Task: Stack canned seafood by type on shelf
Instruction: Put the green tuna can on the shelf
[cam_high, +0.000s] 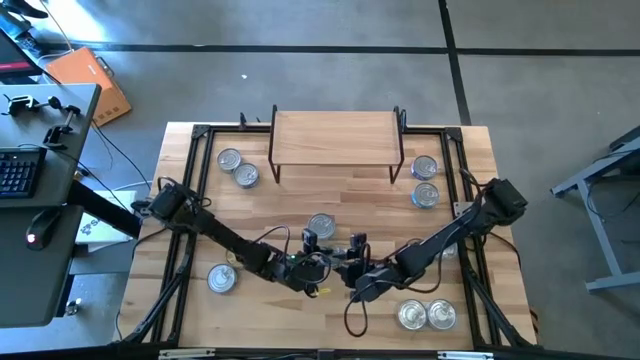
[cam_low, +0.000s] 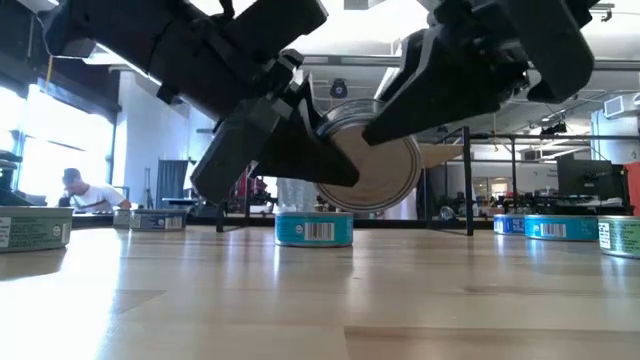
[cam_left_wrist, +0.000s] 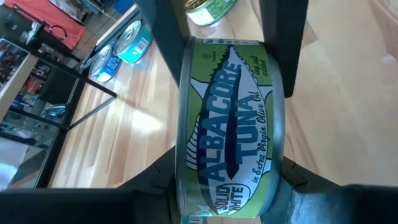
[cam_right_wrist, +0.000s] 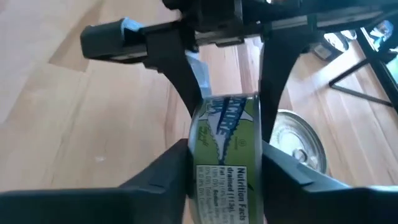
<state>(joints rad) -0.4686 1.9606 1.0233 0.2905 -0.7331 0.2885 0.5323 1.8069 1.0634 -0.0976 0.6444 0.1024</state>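
The wooden table (cam_high: 330, 195) spans the high view, black rails along its sides; at its far edge stands the shelf (cam_high: 335, 137), a light-wood board on thin black legs, its top bare; the left arm (cam_high: 215, 232) reaches in from the left side and the right arm (cam_high: 450, 230) from the right, and the two meet at the middle of the near half of the table; there the left gripper (cam_left_wrist: 227, 112) is clamped on a green-labelled albacore tuna can (cam_left_wrist: 229, 121), one dark finger on each flat face, the can turned on edge and lifted off the wood, as the low view shows; the right gripper (cam_right_wrist: 227, 168) has its fingers on either side of the same can, close against its faces, but whether they press on it I cannot tell; just beyond the grippers a silver-topped can (cam_high: 321, 225) sits flat on the table, its blue side label visible in the low view; two cans (cam_high: 238, 167) lie left of the shelf legs, two more (cam_high: 425, 181) right of them; two cans rest near the left front, one partly hidden under the left arm, and a pair (cam_high: 427, 315) sits at the right front, touching or nearly so; far behind the table, in the low view, a person (cam_low: 85, 192) sits at a desk
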